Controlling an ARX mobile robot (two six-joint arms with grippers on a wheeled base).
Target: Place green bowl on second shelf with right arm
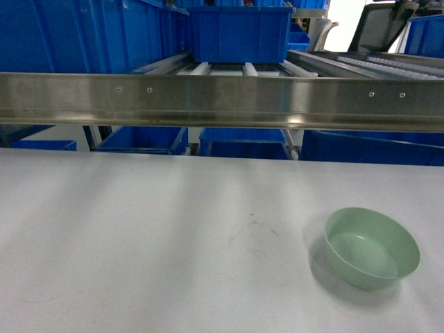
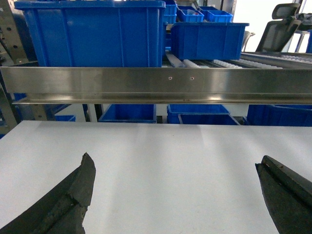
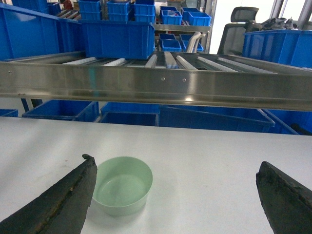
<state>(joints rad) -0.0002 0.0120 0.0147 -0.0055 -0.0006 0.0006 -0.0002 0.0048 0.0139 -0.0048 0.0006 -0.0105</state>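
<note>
The green bowl [image 1: 372, 248] sits upright on the white tabletop [image 1: 152, 236] at the right front. In the right wrist view the green bowl [image 3: 122, 185] lies just inside the left fingertip of my right gripper [image 3: 175, 168], which is open wide and empty. My left gripper [image 2: 175, 168] is open too, over bare tabletop, with nothing between its fingers. The second shelf [image 1: 222, 100] is the steel roller rack level behind the table, with its front rail across the view. Neither gripper shows in the head view.
A blue crate [image 1: 239, 33] stands on the rollers at the shelf's middle, a bigger one [image 1: 83, 35] to its left. More blue crates [image 1: 239, 142] sit under the shelf. An office chair [image 3: 237, 29] stands far back right.
</note>
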